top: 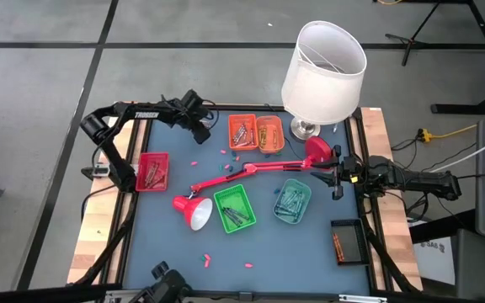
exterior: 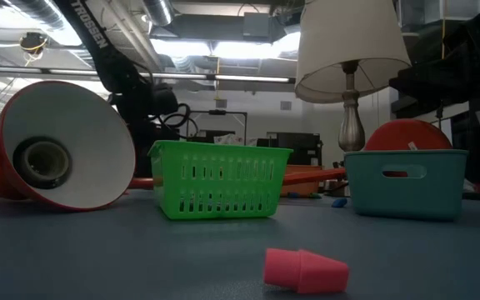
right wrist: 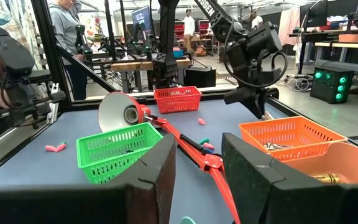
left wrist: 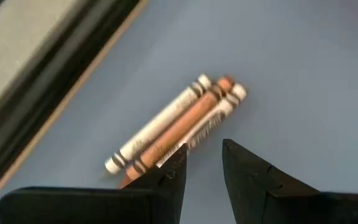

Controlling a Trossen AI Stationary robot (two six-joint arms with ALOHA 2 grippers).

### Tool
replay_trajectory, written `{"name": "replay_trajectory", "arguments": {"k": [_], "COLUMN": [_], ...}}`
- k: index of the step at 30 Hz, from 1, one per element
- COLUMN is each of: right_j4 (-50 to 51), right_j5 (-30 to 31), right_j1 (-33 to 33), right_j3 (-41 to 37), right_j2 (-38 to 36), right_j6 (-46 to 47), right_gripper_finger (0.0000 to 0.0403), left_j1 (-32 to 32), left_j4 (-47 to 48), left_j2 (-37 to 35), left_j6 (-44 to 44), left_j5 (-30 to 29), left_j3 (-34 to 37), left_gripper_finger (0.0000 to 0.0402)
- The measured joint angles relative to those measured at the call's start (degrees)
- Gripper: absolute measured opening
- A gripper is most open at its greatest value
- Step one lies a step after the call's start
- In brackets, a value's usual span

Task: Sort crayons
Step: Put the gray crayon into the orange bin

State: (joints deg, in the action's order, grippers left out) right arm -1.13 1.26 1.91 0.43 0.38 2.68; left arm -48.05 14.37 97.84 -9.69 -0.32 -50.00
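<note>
crayons in view of left wrist (left wrist: 176,124): three, paper-wrapped, two white and one orange-brown between, side by side and touching, flat on blue table top.
sorted crayons (top: 242,132): small heaps inside orange, red, green, teal and black trays.
loose pencil-cap erasers: short pink, blue and teal bits scattered on table.
nearest loose piece (exterior: 305,271): pink eraser, lying on its side.
</note>
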Motion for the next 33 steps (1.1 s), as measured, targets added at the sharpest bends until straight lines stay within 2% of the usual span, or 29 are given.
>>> {"name": "replay_trajectory", "arguments": {"k": [6, 13, 33], "right_j4": [0.0, 0.0, 0.0], "right_j5": [0.0, 0.0, 0.0], "right_j1": [0.0, 0.0, 0.0], "right_j3": [0.0, 0.0, 0.0], "right_j2": [0.0, 0.0, 0.0], "right_j6": [0.0, 0.0, 0.0], "right_gripper_finger": [0.0129, 0.0129, 0.0129], "left_j1": [-0.3, -0.6, -0.9], "left_j4": [-3.8, -3.4, -3.8], "left_j2": [0.0, 0.0, 2.0], "left_j6": [0.1, 0.2, 0.6], "left_j5": [0.0, -2.3, -2.6], "left_j3": [0.0, 0.0, -0.1], "left_gripper_finger": [0.0087, 0.0087, 0.0087]}}
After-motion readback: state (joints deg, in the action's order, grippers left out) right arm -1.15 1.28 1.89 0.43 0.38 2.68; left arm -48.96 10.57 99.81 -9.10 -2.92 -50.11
